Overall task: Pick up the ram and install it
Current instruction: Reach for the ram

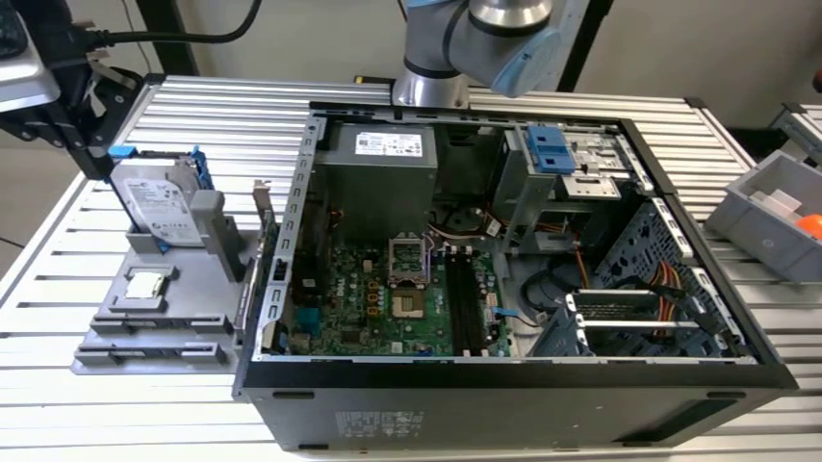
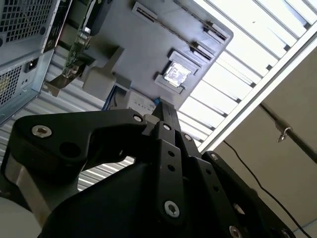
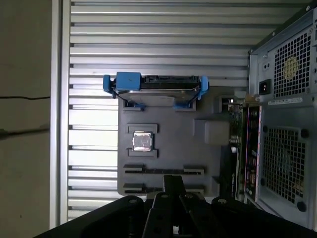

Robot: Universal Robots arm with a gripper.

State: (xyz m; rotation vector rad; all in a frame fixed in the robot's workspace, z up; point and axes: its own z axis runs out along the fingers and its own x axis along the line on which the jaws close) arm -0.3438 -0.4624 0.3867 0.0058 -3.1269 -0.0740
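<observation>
- The gripper (image 3: 173, 182) hangs well above a grey parts holder (image 3: 168, 124) and clear of it. From the black linkage in both wrist views I cannot tell whether it is released or clenched.
- Almost straight below its tip is a slotted rest (image 3: 133, 170) on the holder. The thin dark strip in that rest seems to be just the slot opening, with no ram standing in it.
- A little farther out, a small square processor chip (image 3: 142, 141) lies flat in its recess.
- Beyond that, a hard drive (image 3: 153, 91) in a blue frame stands on edge at the holder's far end.
- Off to the side, a green circuit card (image 3: 244, 148) stands on edge between the holder and a computer case (image 3: 282, 124).
- Farthest off, the case lies open on the slatted table (image 3: 148, 39). In the exterior view its motherboard (image 1: 372, 298) shows, with long dark memory slots (image 1: 465, 300) running across it.
</observation>
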